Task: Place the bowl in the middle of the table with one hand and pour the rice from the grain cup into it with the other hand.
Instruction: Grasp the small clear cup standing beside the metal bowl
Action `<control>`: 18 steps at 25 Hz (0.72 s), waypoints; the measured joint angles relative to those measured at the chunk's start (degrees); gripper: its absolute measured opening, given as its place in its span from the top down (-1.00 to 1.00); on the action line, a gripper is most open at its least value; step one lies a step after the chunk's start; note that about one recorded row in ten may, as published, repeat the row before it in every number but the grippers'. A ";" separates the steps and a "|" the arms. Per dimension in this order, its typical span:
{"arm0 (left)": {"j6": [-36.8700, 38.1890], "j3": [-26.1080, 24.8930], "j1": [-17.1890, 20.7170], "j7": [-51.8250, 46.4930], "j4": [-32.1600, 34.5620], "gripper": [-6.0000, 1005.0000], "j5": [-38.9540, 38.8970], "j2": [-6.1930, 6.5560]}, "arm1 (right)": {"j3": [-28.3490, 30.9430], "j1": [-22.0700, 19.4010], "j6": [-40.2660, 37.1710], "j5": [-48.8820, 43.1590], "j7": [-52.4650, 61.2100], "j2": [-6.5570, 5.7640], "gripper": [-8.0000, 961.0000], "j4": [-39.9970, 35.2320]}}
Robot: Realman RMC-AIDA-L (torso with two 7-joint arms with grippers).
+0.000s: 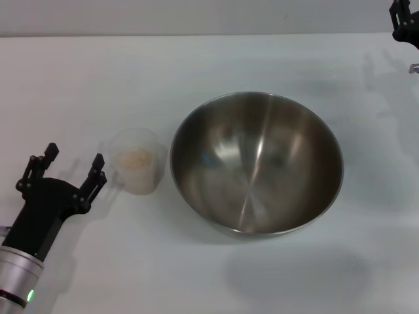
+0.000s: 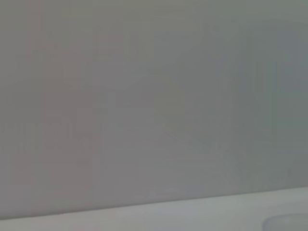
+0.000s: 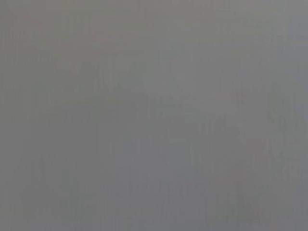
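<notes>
The steel bowl [image 1: 256, 163] stands empty near the middle of the white table [image 1: 196, 65]. Just to its left stands the frosted grain cup [image 1: 137, 161], upright, with pale rice [image 1: 135, 159] inside. My left gripper [image 1: 69, 167] is open at the left edge of the head view, a little to the left of the cup and apart from it. My right gripper [image 1: 406, 23] shows only partly at the far right corner, away from the bowl. The left wrist view shows a grey wall and a strip of table [image 2: 192, 211]. The right wrist view shows only grey.
Bare tabletop lies in front of the bowl [image 1: 196, 275] and behind it. The table's far edge meets a grey wall [image 1: 196, 16].
</notes>
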 joint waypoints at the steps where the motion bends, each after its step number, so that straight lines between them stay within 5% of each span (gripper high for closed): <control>1: -0.30 0.18 0.00 0.02 -0.02 -0.63 0.00 0.00 | 0.00 0.05 0.01 0.00 -0.12 0.03 0.19 0.00; 18: -4.04 -0.01 -1.83 0.10 1.63 -0.63 -0.41 0.13 | 0.00 -0.33 0.17 0.07 -1.46 0.44 0.18 -0.37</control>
